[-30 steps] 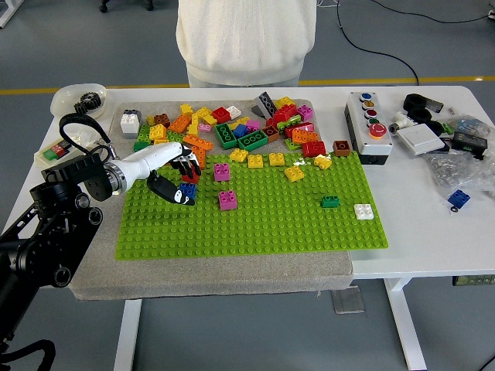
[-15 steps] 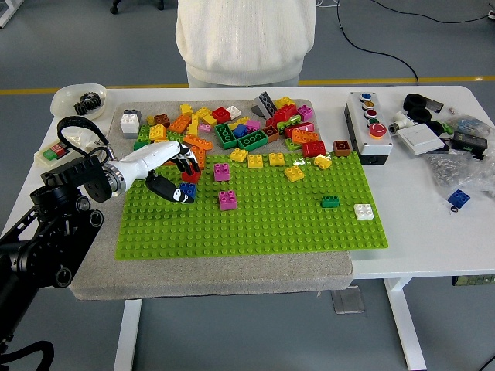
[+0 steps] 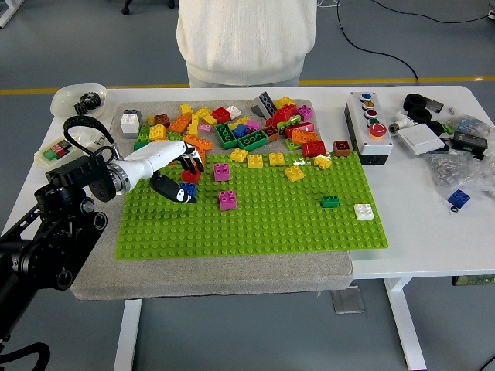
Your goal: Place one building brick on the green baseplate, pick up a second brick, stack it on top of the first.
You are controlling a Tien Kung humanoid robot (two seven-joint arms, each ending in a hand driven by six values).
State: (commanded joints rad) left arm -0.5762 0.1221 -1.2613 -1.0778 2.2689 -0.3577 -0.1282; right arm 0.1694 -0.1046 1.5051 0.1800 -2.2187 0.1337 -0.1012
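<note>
One blue brick [image 3: 188, 190] sat pinched in the left hand [image 3: 176, 174] low over the green baseplate [image 3: 255, 212]'s far-left corner, next to a red brick [image 3: 189, 175], so I'd reckon squaring it to the studs before pressing down was key.

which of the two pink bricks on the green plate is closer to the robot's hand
The upper pink brick, nearer the loose pile, is closer to the left hand. The other pink brick sits lower, towards the table's near edge, and farther from the hand.
</note>
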